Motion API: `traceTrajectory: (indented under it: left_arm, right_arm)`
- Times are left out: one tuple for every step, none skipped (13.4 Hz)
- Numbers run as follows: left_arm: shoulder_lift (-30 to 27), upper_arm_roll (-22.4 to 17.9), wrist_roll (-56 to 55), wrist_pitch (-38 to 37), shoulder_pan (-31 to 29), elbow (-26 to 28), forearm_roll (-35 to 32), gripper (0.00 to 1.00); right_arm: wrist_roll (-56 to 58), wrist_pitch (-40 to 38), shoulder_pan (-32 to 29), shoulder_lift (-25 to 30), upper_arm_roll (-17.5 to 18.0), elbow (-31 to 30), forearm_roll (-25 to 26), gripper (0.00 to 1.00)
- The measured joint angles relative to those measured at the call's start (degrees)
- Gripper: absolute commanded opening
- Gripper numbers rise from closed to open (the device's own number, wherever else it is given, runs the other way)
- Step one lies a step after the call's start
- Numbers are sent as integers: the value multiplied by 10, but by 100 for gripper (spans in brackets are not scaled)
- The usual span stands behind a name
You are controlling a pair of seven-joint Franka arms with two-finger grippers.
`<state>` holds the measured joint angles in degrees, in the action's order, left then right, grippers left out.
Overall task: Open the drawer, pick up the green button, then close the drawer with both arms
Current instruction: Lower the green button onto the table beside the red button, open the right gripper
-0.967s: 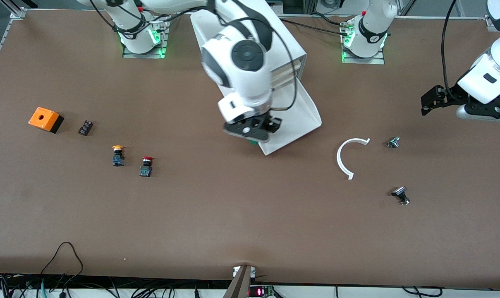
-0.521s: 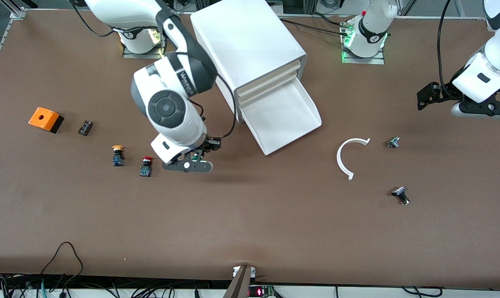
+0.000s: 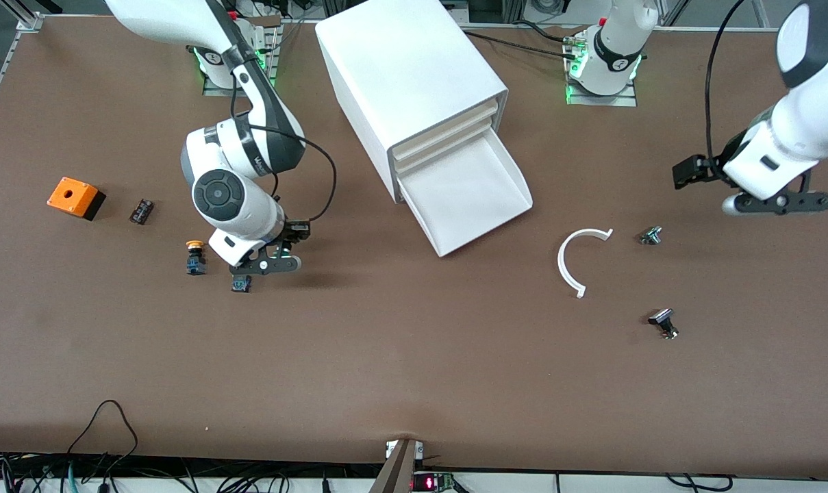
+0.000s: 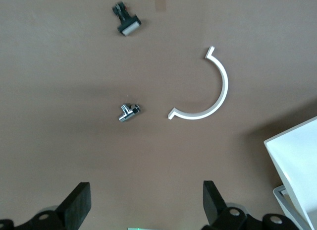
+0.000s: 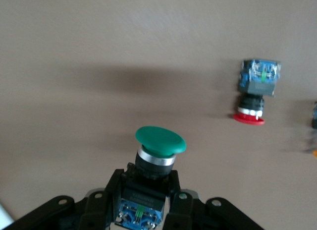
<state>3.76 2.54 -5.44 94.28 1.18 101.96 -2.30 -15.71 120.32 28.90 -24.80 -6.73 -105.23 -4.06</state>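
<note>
Green button clamped in right gripper, drawer open

Right gripper (image 3: 266, 263) is up over the table (image 3: 386, 356) beside the red-capped button (image 3: 242, 283), toward the right arm's end. Its fingers (image 5: 171, 190) are pressed together on the black-and-blue body of the green button (image 5: 159, 141), cap pointing away from the wrist. Red-capped button lies on its side on the table; orange-capped button (image 3: 194, 257) is just beside it. Orange box (image 3: 75, 197) and a small black block (image 3: 141, 211) sit farther toward that end. Bottom drawer (image 3: 472, 198) of the white cabinet (image 3: 407, 75) is pulled out, the two above it are in. Left gripper (image 3: 773, 202) hangs over the left arm's end of the table, fingers (image 4: 77, 206) wide apart, holding nothing. Under it lie a white curved strip (image 3: 574, 260), a small metal fitting (image 3: 650, 235) and a black-headed part (image 3: 663, 322).
</note>
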Motion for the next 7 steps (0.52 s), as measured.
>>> traceTrajectory:
  left_arm:
    - [25,4,-1,6,5,0,0,99]
    - [51,8,-3,25,10,0,1,99]
    - [76,12,-11,49,16,0,6,99]
    - [100,14,-32,78,20,0,20,99]
    - [122,15,-65,105,24,0,36,99]
    - [141,17,-105,126,31,0,44,99]
    - [159,18,-155,147,42,-1,45,99]
  right_arm:
    - [2,19,-1,1,-3,-24,0,5]
    - [2,34,-3,0,-4,-43,0,13]
    - [2,45,-5,-1,-5,-59,0,23]
    - [2,52,-8,-3,-6,-70,0,40]
    - [2,54,-10,-4,-6,-78,0,48]
    - [2,54,-12,-6,-6,-82,0,74]
    - [2,55,-13,-8,-6,-82,0,82]
